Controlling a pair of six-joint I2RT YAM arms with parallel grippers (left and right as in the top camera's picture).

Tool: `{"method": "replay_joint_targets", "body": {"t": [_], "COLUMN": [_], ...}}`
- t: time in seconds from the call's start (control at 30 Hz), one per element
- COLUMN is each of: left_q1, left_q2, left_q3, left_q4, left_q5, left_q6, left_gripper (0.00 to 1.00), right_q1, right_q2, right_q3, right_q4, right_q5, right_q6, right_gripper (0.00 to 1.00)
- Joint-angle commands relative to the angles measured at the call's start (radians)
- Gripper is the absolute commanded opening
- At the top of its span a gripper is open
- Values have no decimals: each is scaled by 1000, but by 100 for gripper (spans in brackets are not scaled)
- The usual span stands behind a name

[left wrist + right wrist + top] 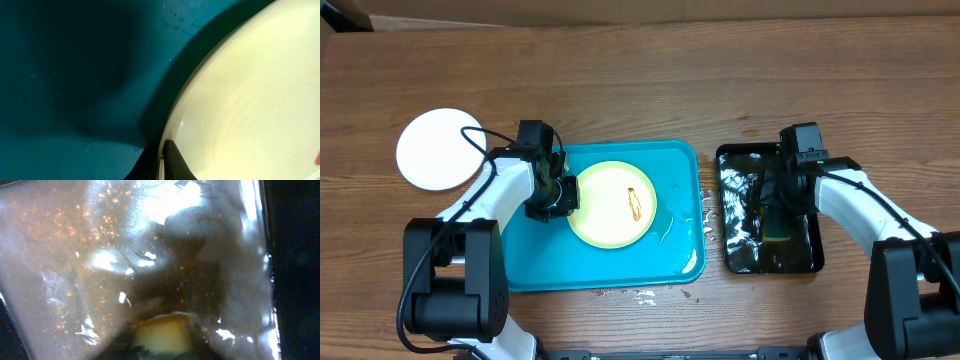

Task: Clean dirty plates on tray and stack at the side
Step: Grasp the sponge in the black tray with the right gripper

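Fingers [175, 162] of the left gripper [563, 196] are pressed together on the near rim of the pale yellow-green plate [610, 212], one dark tip lying on the upper face of the rim, the other just outside and under it. From those fingers the plate [250, 100] spreads away to the right, lying flat in the turquoise tray [620, 270]. Bare wet tray floor [75, 75] sits to the fingers' left, with a few droplets on it. Brown smear [635, 203] sits on the plate past its middle, on the far side from the fingers; only a reddish edge of it [316, 158] shows in the left wrist view. White plate [438, 150] rests on the table [640, 80] behind the left gripper, outside the tray and well apart from it. Right gripper [775, 215] hangs low over the black tray [738, 200], whose floor [75, 255] is glossy and wet. Yellowish lump [162, 332] lies right at the fingers' end, blurred. Whether those fingers are apart or clamped on it cannot be told. Water splashes [640, 293] dot the table beside the turquoise tray.
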Motion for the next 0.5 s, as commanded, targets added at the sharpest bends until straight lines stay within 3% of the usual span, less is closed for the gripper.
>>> {"method": "replay_joint_targets", "body": {"t": [0.0,0.03,0.07,0.1,0.13,0.27,0.37,0.47], "left_q1": [-8,-8,-8,-8,-8,-8,-8,-8], "left_q2": [30,30,30,30,30,30,30,30], "left_q3": [-39,-39,-39,-39,-39,-39,-39,-39], "left_q4": [11,13,14,15,17,18,21,21], "left_q5": [-71,-71,-71,-71,-71,-72,-71,-71], "left_q6": [-7,-7,-7,-7,-7,-7,-7,-7], "left_gripper": [4,4,5,4,7,24,54,77], "right_q1": [3,3,3,3,2,3,4,4], "right_q2": [13,13,13,13,12,8,8,12], "right_q3": [-9,-8,-2,11,38,158,187,155], "right_q4": [5,8,8,-2,-34,-219,-317,-333], "right_q5": [10,9,9,9,8,9,9,9], "right_q6": [-2,-2,-2,-2,-2,2,6,6], "right_gripper": [4,4,32,71,90,94,93,83]}}
